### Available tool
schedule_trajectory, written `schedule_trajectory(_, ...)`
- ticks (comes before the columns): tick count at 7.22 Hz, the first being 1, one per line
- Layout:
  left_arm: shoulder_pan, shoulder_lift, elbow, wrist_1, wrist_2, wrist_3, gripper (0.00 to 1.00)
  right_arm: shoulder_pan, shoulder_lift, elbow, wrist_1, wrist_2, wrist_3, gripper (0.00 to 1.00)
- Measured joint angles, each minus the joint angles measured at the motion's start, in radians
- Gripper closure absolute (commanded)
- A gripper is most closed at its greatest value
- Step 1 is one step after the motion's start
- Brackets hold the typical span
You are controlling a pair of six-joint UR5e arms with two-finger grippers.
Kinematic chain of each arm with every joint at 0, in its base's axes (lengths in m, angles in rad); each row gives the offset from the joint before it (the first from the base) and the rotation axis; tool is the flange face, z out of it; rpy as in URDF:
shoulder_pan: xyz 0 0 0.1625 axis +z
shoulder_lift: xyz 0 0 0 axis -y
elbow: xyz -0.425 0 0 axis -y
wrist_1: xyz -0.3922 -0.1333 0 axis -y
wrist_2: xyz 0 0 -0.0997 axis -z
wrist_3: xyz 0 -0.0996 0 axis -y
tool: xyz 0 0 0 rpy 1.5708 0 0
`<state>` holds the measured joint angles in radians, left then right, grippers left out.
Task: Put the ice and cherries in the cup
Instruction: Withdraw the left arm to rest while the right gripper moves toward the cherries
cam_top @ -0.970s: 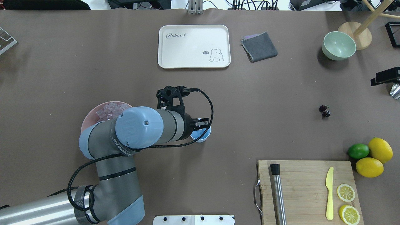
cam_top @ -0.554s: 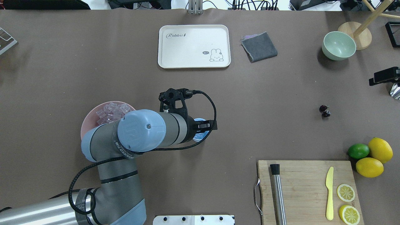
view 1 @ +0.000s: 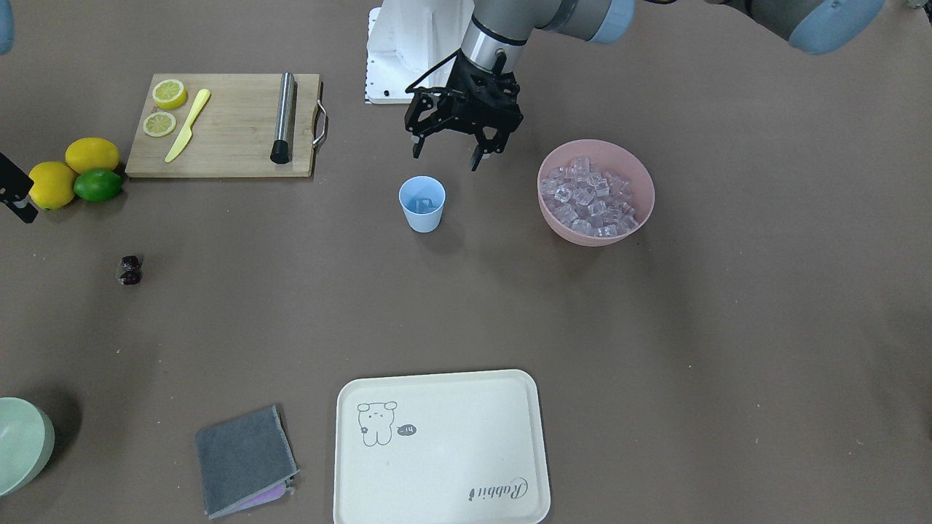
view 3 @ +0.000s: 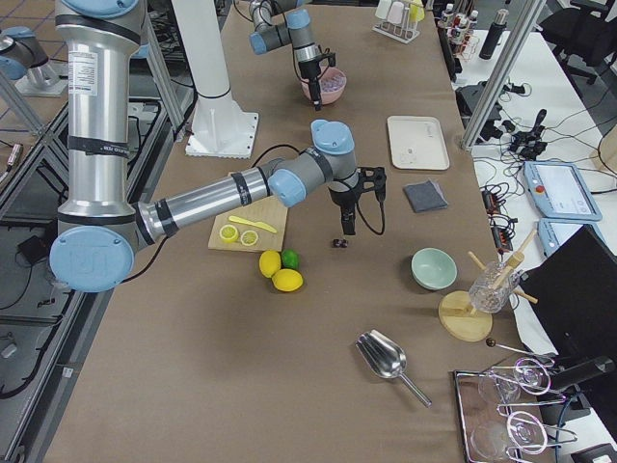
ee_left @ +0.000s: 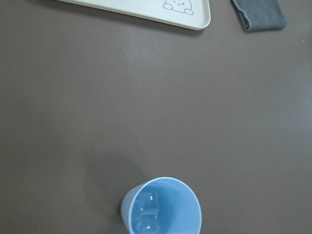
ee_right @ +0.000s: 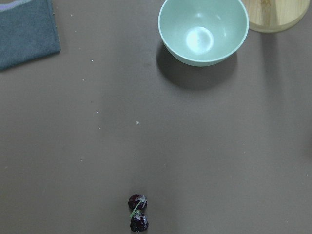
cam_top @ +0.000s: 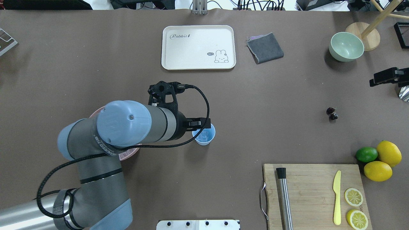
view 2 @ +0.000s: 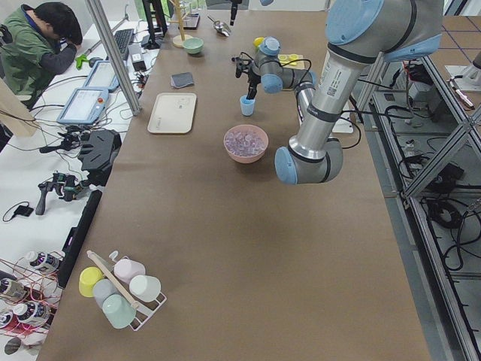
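The light blue cup (view 1: 422,204) stands upright mid-table, with two ice cubes (ee_left: 147,215) inside. It also shows in the overhead view (cam_top: 205,135). My left gripper (view 1: 445,160) is open and empty, raised just on the robot's side of the cup, towards the pink bowl (view 1: 595,231) heaped with ice (view 1: 590,196). My arm hides most of that bowl in the overhead view. The dark cherries (cam_top: 332,113) lie on the table far to the right, also in the right wrist view (ee_right: 138,213). My right gripper (cam_top: 385,76) shows partly at the table's right edge; it is empty, but I cannot tell whether it is open or closed.
A cream rabbit tray (cam_top: 198,47), a grey cloth (cam_top: 265,48) and a pale green bowl (cam_top: 346,46) sit along the far side. A wooden cutting board (cam_top: 313,195) with a steel rod, yellow knife and lemon slices is at the near right, beside lemons and a lime (cam_top: 378,158).
My left gripper has drawn back from above the cup towards the pink bowl, and the arm's elbow has swung left over the bowl. The right gripper has edged leftwards.
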<state>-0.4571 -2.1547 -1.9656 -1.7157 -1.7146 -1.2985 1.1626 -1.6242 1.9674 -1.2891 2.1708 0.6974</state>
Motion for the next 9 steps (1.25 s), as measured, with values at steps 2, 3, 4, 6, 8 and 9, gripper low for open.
schedule_trajectory(2, -0.189, 0.095, -0.131, 0.192, -0.182, 0.207, 0.02, -0.048, 0.005, -0.014, 0.000, -0.034, 0.001, 0.00)
schedule_trajectory(3, -0.290, 0.168, -0.187, 0.267, -0.238, 0.327, 0.02, -0.073, 0.008, -0.020, 0.000, -0.049, 0.002, 0.03)
schedule_trajectory(4, -0.397, 0.241, -0.228, 0.318, -0.277, 0.468, 0.02, -0.095, 0.010, -0.029, 0.000, -0.063, 0.003, 0.09)
schedule_trajectory(6, -0.611, 0.366, -0.232, 0.352, -0.392, 0.782, 0.02, -0.151, 0.013, -0.055, 0.001, -0.116, 0.005, 0.26)
schedule_trajectory(8, -0.751, 0.421, -0.169, 0.353, -0.435, 1.000, 0.02, -0.198, 0.042, -0.113, 0.002, -0.151, 0.005, 0.47)
schedule_trajectory(9, -0.797, 0.433, -0.137, 0.352, -0.447, 1.058, 0.02, -0.219, 0.072, -0.146, 0.001, -0.160, 0.005, 0.47)
